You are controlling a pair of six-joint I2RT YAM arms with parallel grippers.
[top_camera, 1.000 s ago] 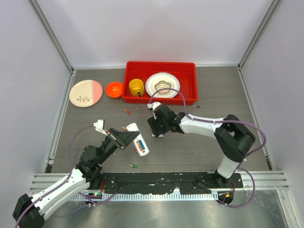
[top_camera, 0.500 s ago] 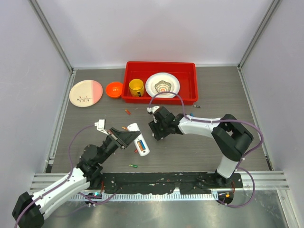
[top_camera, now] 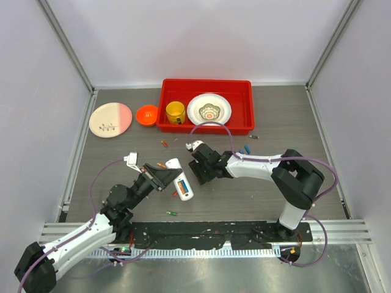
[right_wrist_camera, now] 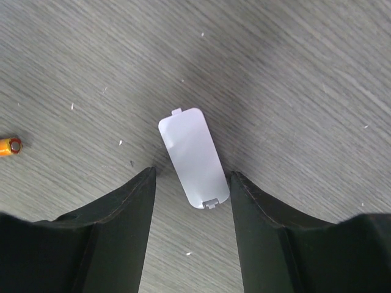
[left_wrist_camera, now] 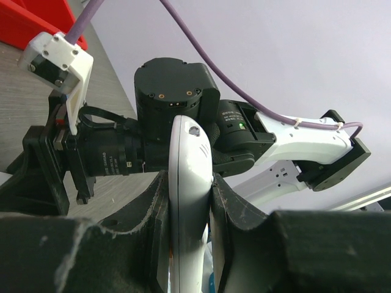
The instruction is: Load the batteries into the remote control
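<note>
The back cover [right_wrist_camera: 192, 155] is lying flat near the middle of the surface, directly under the right tool [right_wrist_camera: 190, 183]. That tool's fingers [right_wrist_camera: 116, 232] are standing apart, one along each long side of the cover. The cover's long axis is running almost in line with the fingers, tilted slightly. One finger is therefore sitting just beside its latch-end corner, while the other is standing a little clear, and nothing is being gripped there.

The left tool [top_camera: 160, 177] is clamping the remote control [left_wrist_camera: 189, 177] and holding it just left of the right tool, toward the near edge. Its compartment is facing up with batteries [top_camera: 181, 185] showing inside.

By my judgement the right arm is the nearer one, and the pinch is falling across the cover's short width.
</note>
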